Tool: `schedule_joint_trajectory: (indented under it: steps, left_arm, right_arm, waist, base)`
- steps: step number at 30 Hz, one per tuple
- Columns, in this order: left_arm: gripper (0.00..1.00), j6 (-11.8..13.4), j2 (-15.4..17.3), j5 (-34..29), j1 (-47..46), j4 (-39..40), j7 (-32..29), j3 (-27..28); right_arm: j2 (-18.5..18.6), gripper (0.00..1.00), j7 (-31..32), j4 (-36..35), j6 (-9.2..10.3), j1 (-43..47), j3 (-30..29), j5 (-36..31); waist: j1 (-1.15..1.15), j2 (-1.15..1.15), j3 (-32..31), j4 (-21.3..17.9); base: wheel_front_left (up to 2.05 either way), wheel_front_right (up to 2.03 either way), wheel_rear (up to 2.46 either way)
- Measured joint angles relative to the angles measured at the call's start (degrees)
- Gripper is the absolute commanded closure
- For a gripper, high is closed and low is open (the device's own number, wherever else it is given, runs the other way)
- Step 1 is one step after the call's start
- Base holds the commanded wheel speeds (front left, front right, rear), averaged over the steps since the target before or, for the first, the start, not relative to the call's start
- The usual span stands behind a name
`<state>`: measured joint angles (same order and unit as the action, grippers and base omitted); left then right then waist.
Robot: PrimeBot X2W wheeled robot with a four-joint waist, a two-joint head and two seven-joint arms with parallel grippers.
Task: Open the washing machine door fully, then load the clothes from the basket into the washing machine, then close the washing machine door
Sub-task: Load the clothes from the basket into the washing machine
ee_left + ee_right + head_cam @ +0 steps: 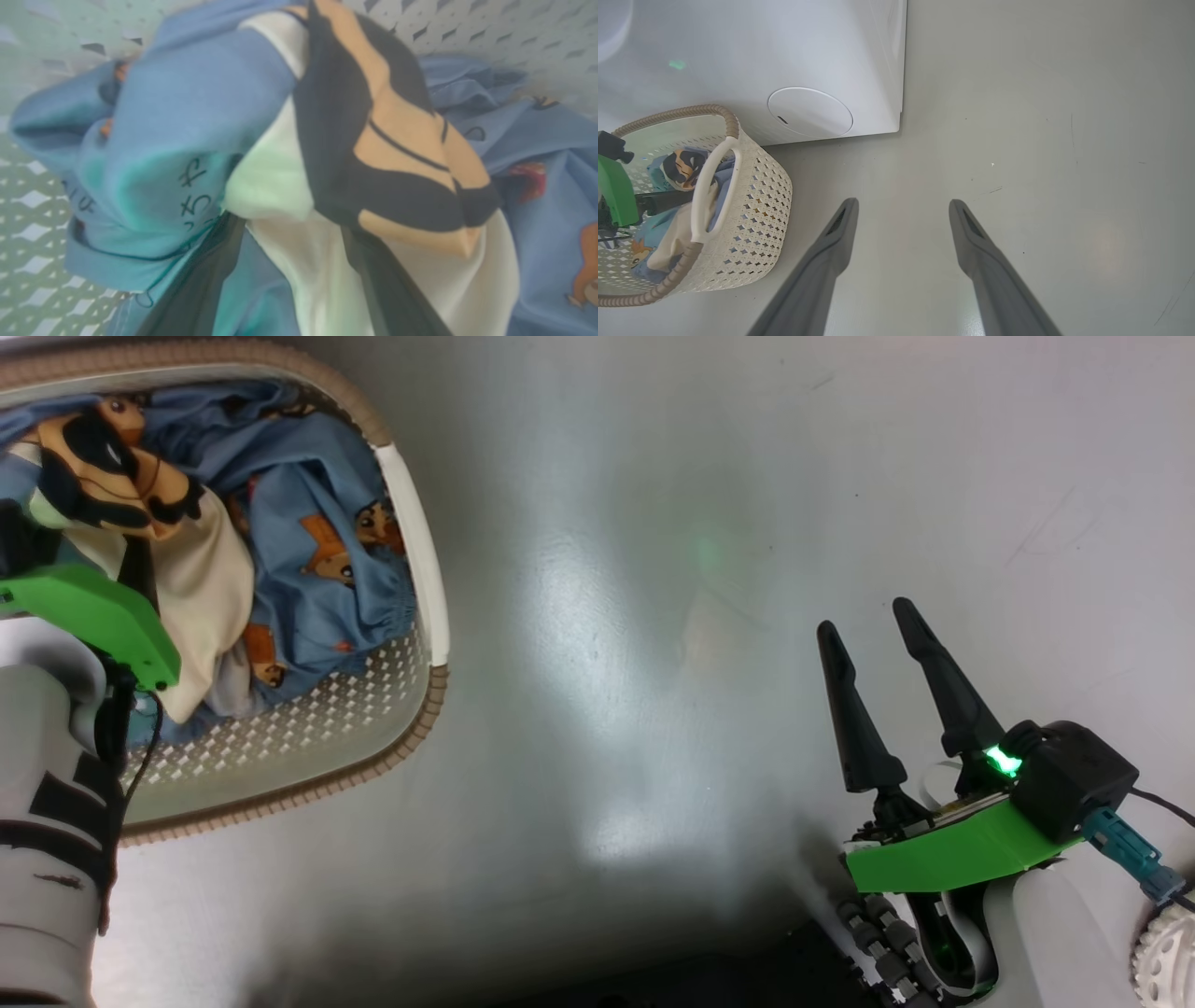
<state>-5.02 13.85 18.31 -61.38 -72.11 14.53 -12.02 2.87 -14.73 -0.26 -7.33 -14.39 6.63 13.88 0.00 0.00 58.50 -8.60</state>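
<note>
A: Holding the left hand how?
B: Angling it downward off a pale forearm, both dark fingers spread wide apart.
A: And the right hand?
B: Hanging low at the right side, fingers parted and pointing forward, gripping nothing.

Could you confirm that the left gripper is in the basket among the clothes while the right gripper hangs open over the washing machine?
Not quite: the head view shows the right gripper hanging open over bare floor. The left gripper is in the basket among the clothes.
</note>
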Motion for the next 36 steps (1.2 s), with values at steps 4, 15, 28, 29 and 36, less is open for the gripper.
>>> schedule_joint_trajectory:
  steps: [4, 15, 28, 29, 36]
  left_arm:
    - [0.00, 0.4, -0.1, -0.5, -0.1, -0.4, -0.5, -0.7]
    - [1.00, 1.3, 0.1, -1.0, -1.2, -1.3, -4.9, -2.3]
    - [1.00, 0.2, -0.5, 0.7, 0.8, -0.2, -0.6, -2.1]
    - [1.00, 0.2, -0.7, 0.7, 1.3, 0.4, -0.4, -2.1]
    - [1.00, -0.3, -2.1, 1.1, 7.0, 8.7, -0.1, -1.0]
  right_arm:
    - [0.0, 0.00, 0.0, 0.1, 0.00, -0.3, 0.4, 0.5]
    - [0.0, 0.00, 0.0, 0.1, 0.00, -1.2, 0.7, 1.1]
    - [0.0, 0.00, 0.0, 0.9, 0.00, -2.2, -0.4, 1.3]
    - [0.0, 0.00, 0.0, 0.9, 0.00, -2.4, -0.4, 1.3]
    - [0.0, 0.00, 0.0, 1.4, 0.00, -2.7, -1.6, 0.7]
  waist:
    - [0.00, 0.00, 0.1, -0.4]
    - [0.00, 0.00, 0.5, -2.2]
    - [0.00, 0.00, -2.9, -1.3]
    - [0.00, 0.00, -3.4, -1.1]
    - [0.00, 0.00, -7.6, 0.2]
  base:
    - [0.00, 0.00, 0.00]
    - [0.00, 0.00, 0.00]
    - [0.00, 0.00, 0.00]
    - [0.00, 0.00, 0.00]
    - [0.00, 0.00, 0.00]
